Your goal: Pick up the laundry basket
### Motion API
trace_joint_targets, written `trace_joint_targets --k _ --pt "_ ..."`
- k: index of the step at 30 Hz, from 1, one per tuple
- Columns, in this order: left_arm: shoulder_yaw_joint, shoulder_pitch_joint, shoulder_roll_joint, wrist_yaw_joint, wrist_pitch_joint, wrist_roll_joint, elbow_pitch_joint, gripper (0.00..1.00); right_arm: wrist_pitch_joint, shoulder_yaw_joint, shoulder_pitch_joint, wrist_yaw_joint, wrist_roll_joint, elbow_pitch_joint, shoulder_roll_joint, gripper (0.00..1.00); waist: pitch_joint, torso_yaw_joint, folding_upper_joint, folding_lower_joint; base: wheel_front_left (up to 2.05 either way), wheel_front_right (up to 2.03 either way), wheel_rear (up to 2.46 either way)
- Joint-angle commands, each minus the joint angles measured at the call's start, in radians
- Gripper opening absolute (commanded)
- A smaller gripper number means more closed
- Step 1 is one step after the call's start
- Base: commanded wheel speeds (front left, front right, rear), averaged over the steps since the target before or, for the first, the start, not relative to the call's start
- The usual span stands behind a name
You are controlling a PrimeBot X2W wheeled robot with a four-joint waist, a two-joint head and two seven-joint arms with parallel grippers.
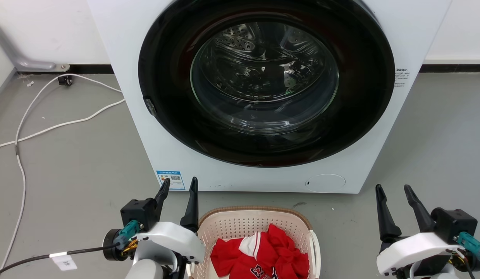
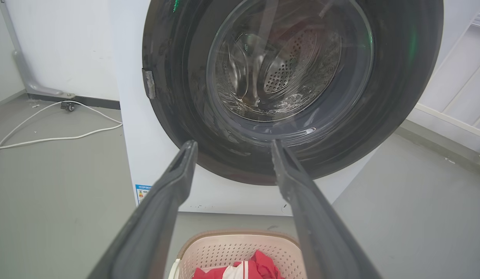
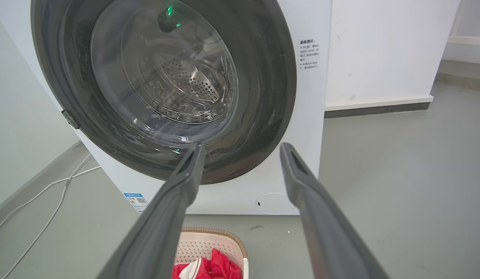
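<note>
The laundry basket [image 1: 240, 224], cream perforated plastic with a brown woven-look rim and a white side handle, stands on the floor at the bottom centre of the head view, with red and white clothing [image 1: 259, 254] in it. It also appears low in the left wrist view as the laundry basket [image 2: 236, 248] and in the right wrist view as the laundry basket [image 3: 209, 242]. My left gripper [image 1: 179, 184] hangs open just left of the basket, touching nothing. My right gripper [image 1: 393, 190] stands open well to the basket's right, empty.
A white front-loading washing machine [image 1: 178, 162] with a shut dark round door [image 1: 265, 77] stands right behind the basket. White cables [image 1: 50, 126] trail across the grey floor at the left. A black cable [image 1: 38, 256] runs from my left arm.
</note>
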Motion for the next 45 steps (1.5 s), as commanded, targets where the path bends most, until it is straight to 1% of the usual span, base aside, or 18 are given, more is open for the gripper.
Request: trace_joint_targets --k 1,15,29,34,45 --pt "-0.005 -0.019 0.003 0.001 -0.008 0.022 -0.001 1.00 -0.011 0.003 0.006 0.000 -0.018 -0.010 0.003 1.00 0.000 0.000 0.0000 -0.0001 0.00 0.00 0.00" --pt "-0.024 -0.028 0.003 0.005 -0.038 0.103 0.025 1.00 -0.023 0.009 0.014 0.000 -0.136 -0.013 0.009 1.00 0.001 0.004 0.0000 -0.0001 0.00 0.00 0.00" --pt "-0.028 -0.039 0.003 0.010 -0.064 0.173 0.046 1.00 -0.037 0.003 0.014 0.000 -0.220 -0.019 0.012 1.00 0.002 0.005 0.0000 -0.0001 0.00 0.00 0.00" --pt "-0.028 -0.042 0.003 0.007 -0.072 0.201 0.054 1.00 -0.046 0.004 0.014 0.000 -0.227 -0.017 0.012 1.00 0.002 0.006 0.0000 -0.0001 0.00 0.00 0.00" --pt "-0.023 -0.043 0.003 0.003 -0.072 0.175 0.065 1.00 -0.050 -0.001 0.010 0.000 -0.194 -0.008 0.012 1.00 0.003 0.007 0.0000 -0.0001 0.00 0.00 0.00"
